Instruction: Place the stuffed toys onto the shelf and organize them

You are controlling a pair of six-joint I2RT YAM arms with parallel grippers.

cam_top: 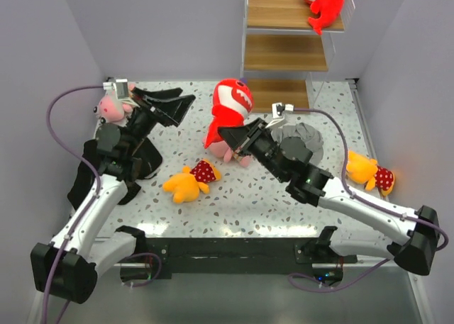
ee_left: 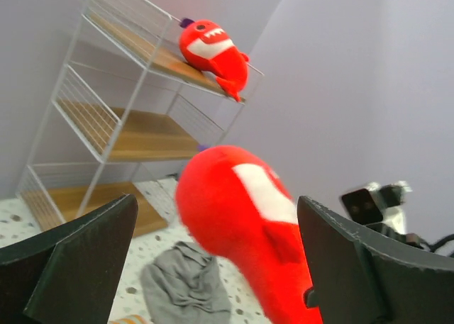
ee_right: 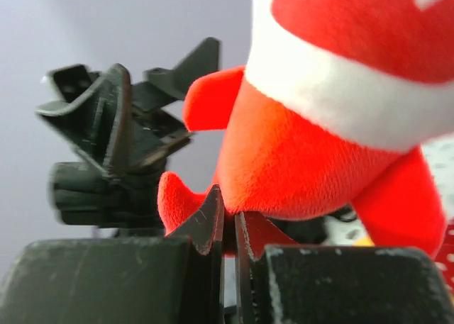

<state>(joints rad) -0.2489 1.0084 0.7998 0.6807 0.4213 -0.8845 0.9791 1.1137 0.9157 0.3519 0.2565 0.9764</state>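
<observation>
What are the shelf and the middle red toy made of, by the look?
The shelf: boards look like light wood or laminate, grain visible; frame thin white wire, probably painted metal. The red toy: soft plush fabric, fuzzy matte surface.

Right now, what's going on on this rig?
The right gripper is shut on a lower fin of a red-and-white plush that is held up above the table. The left gripper is open beside it and holds nothing. The other red-and-white plush already lies on the top board of the shelf. A yellow plush, a second yellow plush and a pink plush are on the table, not yet shelved.
</observation>
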